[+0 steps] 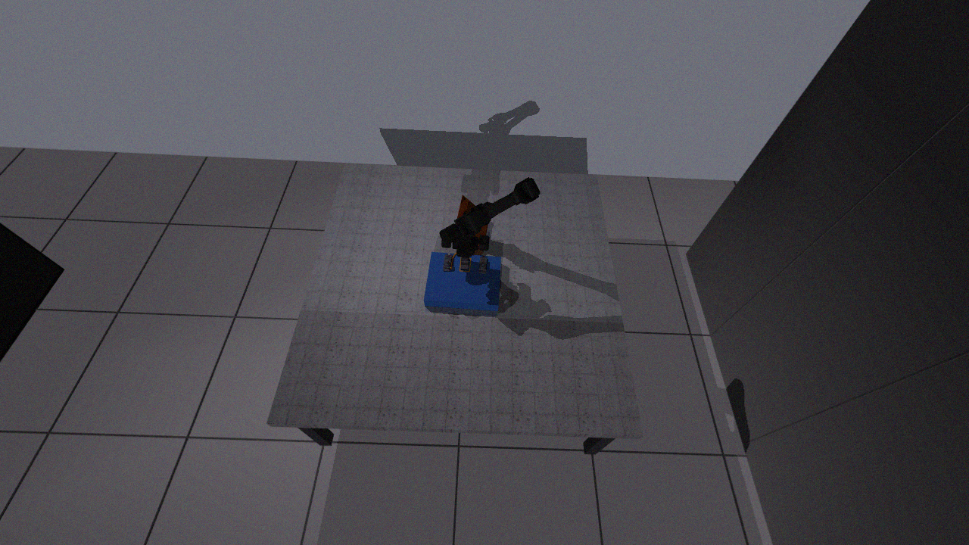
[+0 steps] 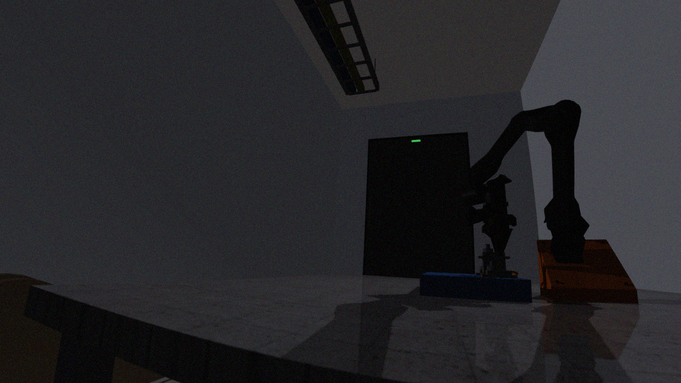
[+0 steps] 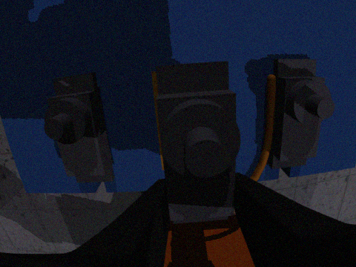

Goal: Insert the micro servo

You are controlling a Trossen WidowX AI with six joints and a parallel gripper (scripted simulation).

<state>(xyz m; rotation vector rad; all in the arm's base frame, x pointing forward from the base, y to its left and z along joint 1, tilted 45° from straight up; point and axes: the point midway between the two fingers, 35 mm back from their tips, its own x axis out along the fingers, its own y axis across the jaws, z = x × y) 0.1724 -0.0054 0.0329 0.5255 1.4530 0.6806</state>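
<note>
Item one: blue, flat-topped, box-shaped deck, my landmark, resting on the pale, stone-look table.

Item two: dark grey, block-bodied micro servo, over the deck's base-side edge strip, shaft upward, ears standing above the deck. I judge it not fully seated.

Item three: black two-fingered claw, clamped on that servo's body. Gripping from above leaves the ears' undersides unobstructed for landing.

Item four: two grey servos, one with an orange cable beside it, standing on the deck either side of mine. They leave little sideways room. Which servo owns the cable, and whether its notch is lined up, I cannot tell.

Judged next: check the cable, lower straight, release only once both ears lie flat.
</note>
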